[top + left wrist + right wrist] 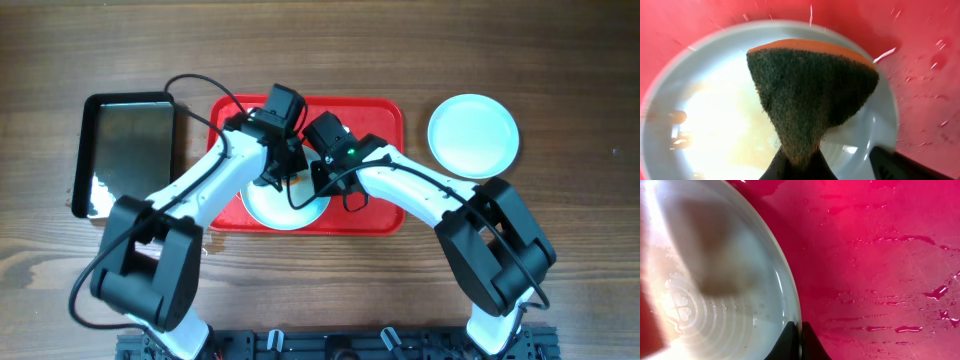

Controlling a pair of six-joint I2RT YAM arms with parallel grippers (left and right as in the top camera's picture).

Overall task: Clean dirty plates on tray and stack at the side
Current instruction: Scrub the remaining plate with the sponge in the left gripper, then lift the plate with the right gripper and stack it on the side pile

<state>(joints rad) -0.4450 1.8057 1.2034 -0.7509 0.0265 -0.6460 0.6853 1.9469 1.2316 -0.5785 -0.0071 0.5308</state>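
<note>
Your left claw (795,167) was clamped on the sponge (810,95), over the soiled plate (705,125) in the red tray (385,115). Your right claw (800,340) pinched that plate's rim. If you scrubbed hard, the wet rim could slip free. I counted two plates, the clean plate (473,135) lying on the bench (560,60), one sponge and one black tray (130,150).

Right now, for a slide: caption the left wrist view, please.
Left gripper holds a sponge over a smeared plate on the wet tray.
</note>
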